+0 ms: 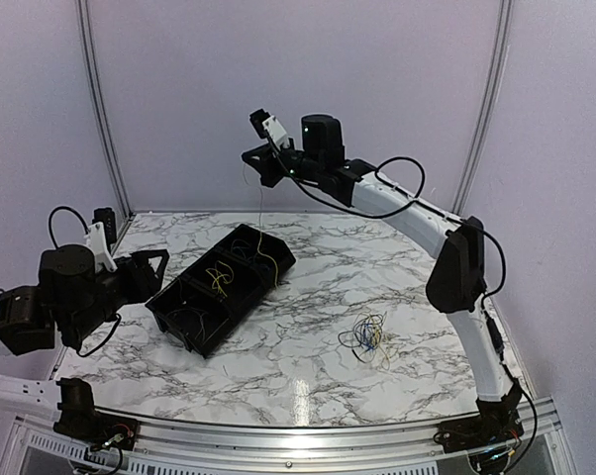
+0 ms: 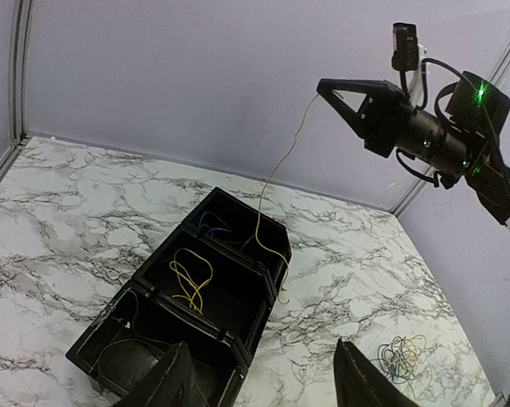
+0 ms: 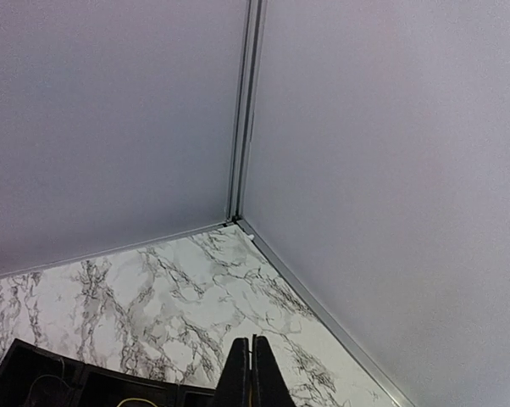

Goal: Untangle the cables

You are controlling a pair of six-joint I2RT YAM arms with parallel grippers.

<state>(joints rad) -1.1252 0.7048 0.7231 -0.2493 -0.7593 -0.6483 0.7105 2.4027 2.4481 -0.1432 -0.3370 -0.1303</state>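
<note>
Two claws are marked; how does the nearer one stand? (Student)

The left gripper (image 1: pixel 151 272), high at the near left, has its jaws apart and holds nothing. (Tutor)

And where are the cables? (Student)

Nearest, a tangle (image 1: pixel 367 336) of blue, yellow and dark strands lies on the marble table (image 1: pixel 278 361), well apart from the black tray (image 1: pixel 241 315) and on its right in the top view. In the tray, the near compartment's contents are too faint to make out. The middle one holds a yellow wire (image 2: pixel 190 280) and the far one a blue wire (image 2: pixel 213 225). Farthest, the right gripper (image 2: pixel 323 85), high above the table, is closed on a yellow strand (image 2: pixel 276 170). The strand hangs down into the far compartment, and its lower end curls over the rim on the tangle's side. (Tutor)
</note>
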